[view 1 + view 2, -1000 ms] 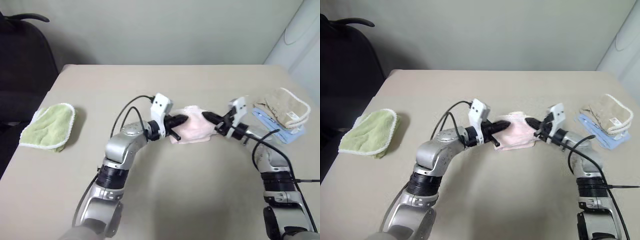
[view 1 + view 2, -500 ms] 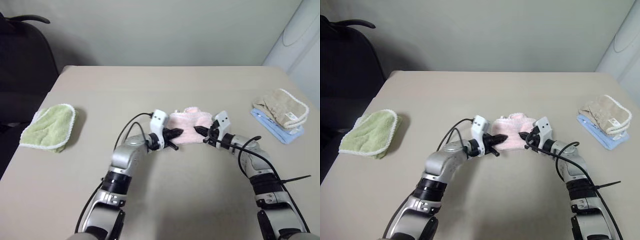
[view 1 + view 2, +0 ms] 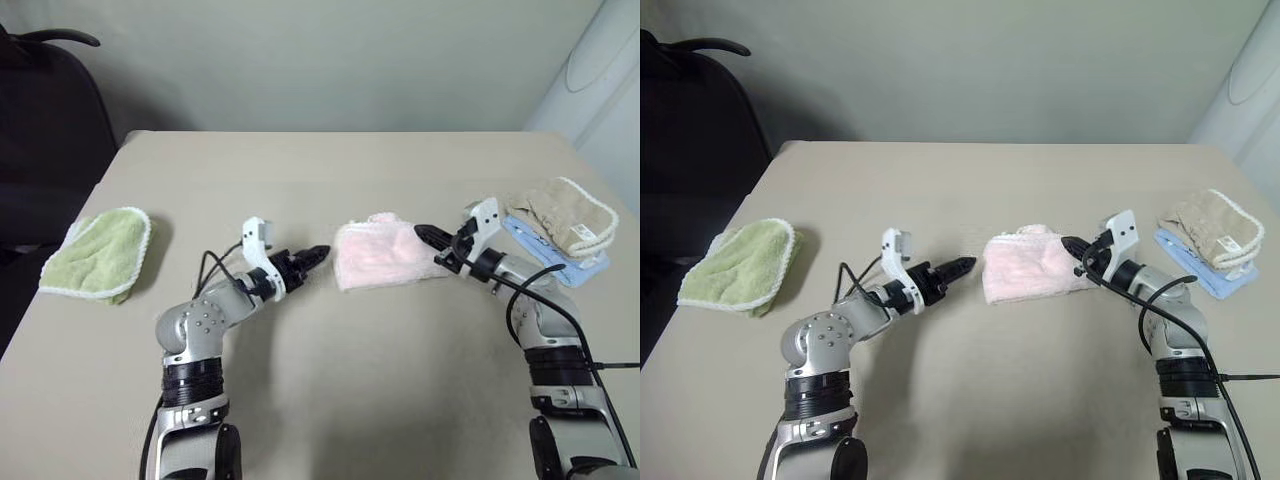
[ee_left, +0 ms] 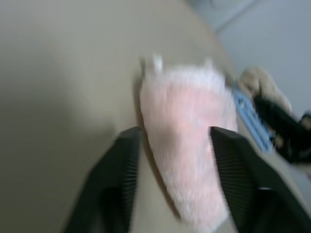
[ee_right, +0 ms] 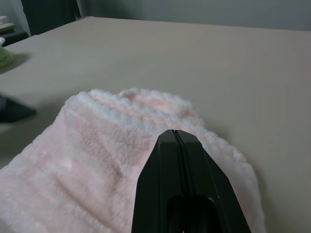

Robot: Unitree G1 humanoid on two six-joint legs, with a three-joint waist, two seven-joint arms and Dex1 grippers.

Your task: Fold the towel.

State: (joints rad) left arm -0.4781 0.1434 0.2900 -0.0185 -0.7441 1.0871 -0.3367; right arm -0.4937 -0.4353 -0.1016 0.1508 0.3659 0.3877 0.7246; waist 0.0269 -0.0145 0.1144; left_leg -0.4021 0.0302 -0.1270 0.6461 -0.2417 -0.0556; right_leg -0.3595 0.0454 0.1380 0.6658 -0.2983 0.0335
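The towel (image 3: 385, 256) is a pale pink terry cloth lying folded into a small rectangle at the middle of the table (image 3: 330, 170). My left gripper (image 3: 316, 254) hovers just to its left, apart from it, pointing at its left edge. The left wrist view shows its two fingers (image 4: 124, 170) spread open with the towel (image 4: 187, 126) ahead of them. My right gripper (image 3: 424, 235) sits at the towel's right edge. Its fingers (image 5: 177, 165) are pressed together over the towel (image 5: 97, 145), and nothing shows between them.
A light green cloth (image 3: 100, 252) lies near the table's left edge. At the right, a beige towel (image 3: 562, 216) rests on a flat blue item (image 3: 560, 262), close behind my right arm. A black chair (image 3: 45, 120) stands beyond the far left corner.
My left gripper has let go of the towel, opened and drawn back to the left. My right gripper has shifted right to the towel's edge. The towel now lies flat on the table.
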